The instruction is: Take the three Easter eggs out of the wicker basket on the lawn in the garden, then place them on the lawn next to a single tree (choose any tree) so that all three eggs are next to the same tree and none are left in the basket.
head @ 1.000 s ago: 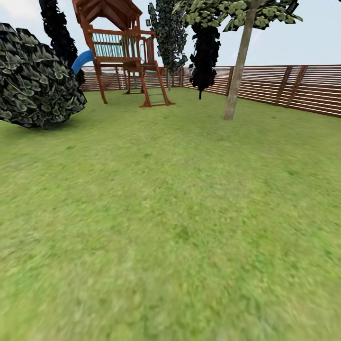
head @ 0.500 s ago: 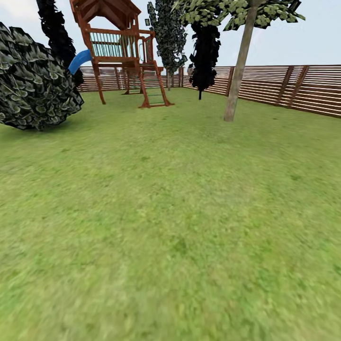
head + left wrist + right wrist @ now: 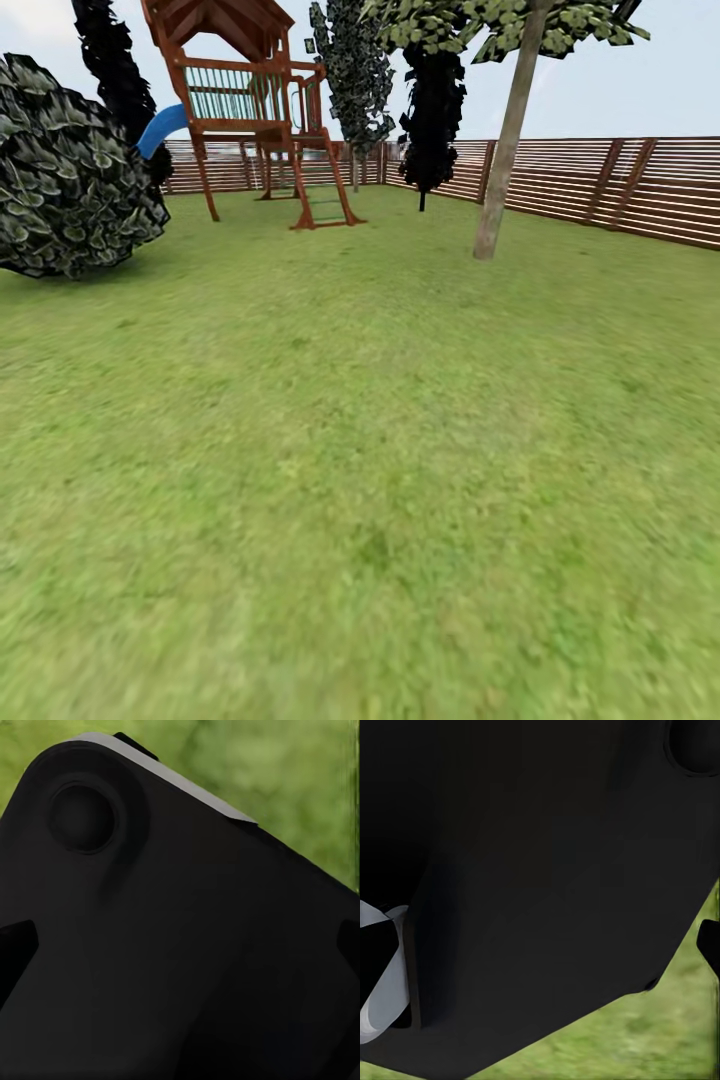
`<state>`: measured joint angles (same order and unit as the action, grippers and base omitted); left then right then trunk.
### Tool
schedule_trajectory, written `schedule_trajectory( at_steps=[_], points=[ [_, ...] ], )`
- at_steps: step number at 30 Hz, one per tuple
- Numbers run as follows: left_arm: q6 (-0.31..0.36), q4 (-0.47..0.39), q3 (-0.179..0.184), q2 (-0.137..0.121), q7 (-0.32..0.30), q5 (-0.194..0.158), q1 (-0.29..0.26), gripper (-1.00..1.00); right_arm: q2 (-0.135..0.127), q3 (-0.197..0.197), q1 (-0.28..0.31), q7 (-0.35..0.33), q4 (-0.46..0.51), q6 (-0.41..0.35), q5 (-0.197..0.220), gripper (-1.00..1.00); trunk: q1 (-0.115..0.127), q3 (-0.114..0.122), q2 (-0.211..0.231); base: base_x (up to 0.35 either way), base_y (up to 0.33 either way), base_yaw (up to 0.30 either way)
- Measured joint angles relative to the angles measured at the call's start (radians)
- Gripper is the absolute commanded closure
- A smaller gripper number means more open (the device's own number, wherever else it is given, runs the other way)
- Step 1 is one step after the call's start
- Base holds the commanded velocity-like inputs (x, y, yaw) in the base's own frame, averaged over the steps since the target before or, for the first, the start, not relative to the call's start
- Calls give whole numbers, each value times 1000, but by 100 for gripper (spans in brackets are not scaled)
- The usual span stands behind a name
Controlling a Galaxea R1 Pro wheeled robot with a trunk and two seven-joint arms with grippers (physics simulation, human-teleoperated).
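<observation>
The lawn (image 3: 360, 450) spreads wide and green ahead of me in the head view. A tree (image 3: 506, 150) with a straight pale grey-brown trunk and speckled foliage stands right of centre, well in front of the fence. The Easter eggs and the wicker basket are out of view. In the left wrist view, the dark fingertips of my left gripper (image 3: 180, 952) sit far apart at the picture's edges, with a black part of the robot behind them. My right gripper (image 3: 540, 952) looks the same in the right wrist view. Nothing is held between either pair of fingers.
A wooden play tower (image 3: 250, 100) with a blue slide (image 3: 160, 130) stands at the back left. A big dark bush (image 3: 70, 170) sits on the left. A black-leaved tree (image 3: 435, 110) and a brown slatted fence (image 3: 620, 185) close off the back and right.
The whole head view has shifted a little: the bush and play tower have drifted left and the tree's base sits slightly lower, so the camera has moved. Nothing on the lawn has moved.
</observation>
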<state>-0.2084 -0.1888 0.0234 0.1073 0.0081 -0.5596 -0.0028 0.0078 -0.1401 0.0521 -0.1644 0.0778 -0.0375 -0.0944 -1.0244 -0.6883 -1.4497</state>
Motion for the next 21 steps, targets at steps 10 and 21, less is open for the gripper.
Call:
schedule_trajectory(
  at_steps=[10,21],
  points=[
    [0,0,0,0,0,0,0,-100,0,0,0,0,0,0,0,-100,0,0,0,343,-89,0],
    [0,0,0,0,0,0,0,-100,0,0,0,0,0,0,0,-100,0,0,0,343,-89,0]
  ],
)
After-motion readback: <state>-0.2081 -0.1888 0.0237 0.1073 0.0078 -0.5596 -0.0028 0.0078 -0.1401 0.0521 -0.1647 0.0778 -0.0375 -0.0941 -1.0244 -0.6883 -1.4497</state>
